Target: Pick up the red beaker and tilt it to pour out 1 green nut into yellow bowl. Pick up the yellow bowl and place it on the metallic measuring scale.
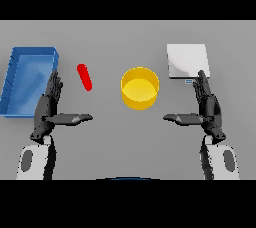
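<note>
A red beaker (84, 77) appears as a slim red shape on the table, left of centre. The yellow bowl (140, 88) stands at the middle, and I see nothing inside it. The metallic measuring scale (187, 61) is a pale square at the back right. My left hand (48, 104) is open, fingers straight, thumb pointing inward, just left of and below the beaker, not touching it. My right hand (207, 105) is open in the same pose, right of the bowl and just in front of the scale. No green nut is visible.
A blue tray (12, 74) sits at the far left, beside my left hand.
</note>
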You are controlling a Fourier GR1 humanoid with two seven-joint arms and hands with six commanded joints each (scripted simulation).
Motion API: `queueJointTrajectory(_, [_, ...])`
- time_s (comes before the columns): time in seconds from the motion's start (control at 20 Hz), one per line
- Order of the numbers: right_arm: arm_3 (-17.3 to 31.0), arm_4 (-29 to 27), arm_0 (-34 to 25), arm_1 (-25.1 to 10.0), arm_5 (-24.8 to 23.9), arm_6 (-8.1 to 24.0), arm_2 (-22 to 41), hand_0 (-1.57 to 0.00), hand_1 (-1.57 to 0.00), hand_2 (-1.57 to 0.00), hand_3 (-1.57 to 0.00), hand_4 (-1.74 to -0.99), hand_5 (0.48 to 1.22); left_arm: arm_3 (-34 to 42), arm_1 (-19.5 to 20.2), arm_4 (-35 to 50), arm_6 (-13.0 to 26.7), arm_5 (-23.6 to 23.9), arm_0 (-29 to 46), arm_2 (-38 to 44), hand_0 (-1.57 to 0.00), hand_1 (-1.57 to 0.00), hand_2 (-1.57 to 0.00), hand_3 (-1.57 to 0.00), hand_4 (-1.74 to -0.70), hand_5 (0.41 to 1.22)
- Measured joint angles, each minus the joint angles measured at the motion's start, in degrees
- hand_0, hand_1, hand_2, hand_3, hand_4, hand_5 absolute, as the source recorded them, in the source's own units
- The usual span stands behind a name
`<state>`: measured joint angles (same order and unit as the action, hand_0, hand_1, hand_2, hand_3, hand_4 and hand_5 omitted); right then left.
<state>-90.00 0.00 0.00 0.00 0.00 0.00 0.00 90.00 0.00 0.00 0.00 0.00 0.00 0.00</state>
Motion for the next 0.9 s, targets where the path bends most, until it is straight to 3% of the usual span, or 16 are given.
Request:
queueJointTrajectory(0.3, [0.43, -0.63, -0.63, -0.81, 0.41, -0.06, -0.69, 0.00, 0.00, 0.00, 0.00, -1.071, 0.578, 0.64, -0.71, -0.76, -0.26, 0.43, 1.32, -0.84, 0.00, 0.00, 0.00, 0.00, -1.14, 0.660])
queueJointTrajectory(0.35, [-1.52, 5.80, 1.08, -3.19, -1.13, -4.93, 1.79, 0.00, 0.00, 0.00, 0.00, -1.072, 0.577, 4.50, 1.19, -3.78, -3.21, -0.37, 4.32, -3.34, 0.00, 0.00, 0.00, 0.00, -1.14, 0.660])
queueJointTrajectory(0.4, [-2.68, 9.99, 2.32, -3.98, -2.29, -6.86, 3.73, 0.00, 0.00, 0.00, 0.00, -1.066, 0.576, 7.67, 1.84, -6.05, -3.75, -0.61, 6.76, -5.48, 0.00, 0.00, 0.00, 0.00, -1.14, 0.660])
queueJointTrajectory(0.5, [-4.54, 14.30, 3.09, -5.25, -3.62, -6.63, 5.36, 0.00, 0.00, 0.00, 0.00, -1.071, 0.581, 11.54, 3.13, -7.93, -1.02, -0.96, 8.74, -7.14, 0.00, 0.00, 0.00, 0.00, -1.14, 0.660])
queueJointTrajectory(0.6, [-5.10, 14.62, 3.63, -5.19, -3.49, -6.37, 5.76, 0.00, 0.00, 0.00, 0.00, -1.103, 0.592, 12.58, 3.61, -8.39, 2.24, -1.20, 8.46, -7.60, 0.00, 0.00, 0.00, 0.00, -1.14, 0.655])
queueJointTrajectory(0.9, [-7.23, 11.09, 3.76, -5.68, -0.42, -5.20, 5.44, 0.00, 0.00, 0.00, 0.00, -1.189, 0.626, 7.33, 3.59, -8.84, 5.56, -1.54, 4.11, -7.10, 0.00, 0.00, 0.00, 0.00, -1.14, 0.643])
